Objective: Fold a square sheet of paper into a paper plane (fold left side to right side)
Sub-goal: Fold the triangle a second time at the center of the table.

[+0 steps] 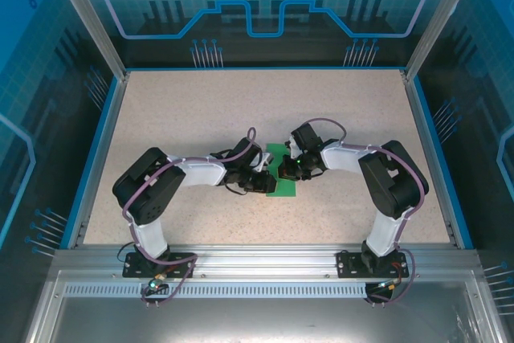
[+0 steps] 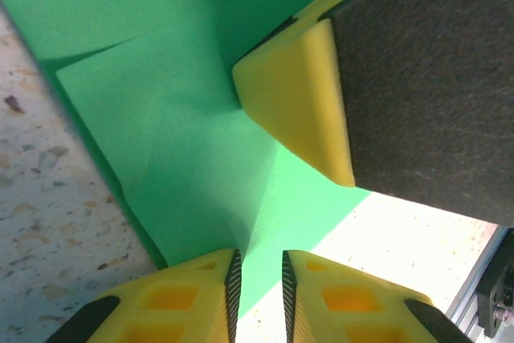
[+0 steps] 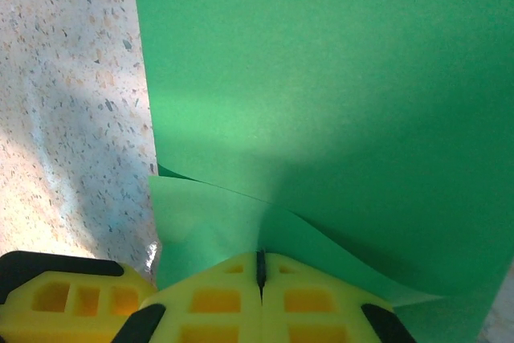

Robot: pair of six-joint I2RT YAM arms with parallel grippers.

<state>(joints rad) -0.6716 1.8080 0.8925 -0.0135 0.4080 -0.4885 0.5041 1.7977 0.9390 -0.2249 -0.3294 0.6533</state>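
One square sheet of paper (image 1: 283,189) — thin, limp, easily creased — lay mid-table, likely best pinched at an edge. Right gripper (image 3: 259,269) clenched, tips against it; left gripper (image 2: 259,279) barely ajar, hold untellable.

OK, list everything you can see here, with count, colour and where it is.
paper: one, bright green, partly folded, table centre
table: one, speckled beige, blue-bordered
rail: one, silver, near edge, bearing the arm bases
arms: two, white and black, left arm, right arm, meeting at centre
left end effector: one, yellow fingers slightly apart, over the paper
right end effector: one, yellow fingers shut, tip on the paper
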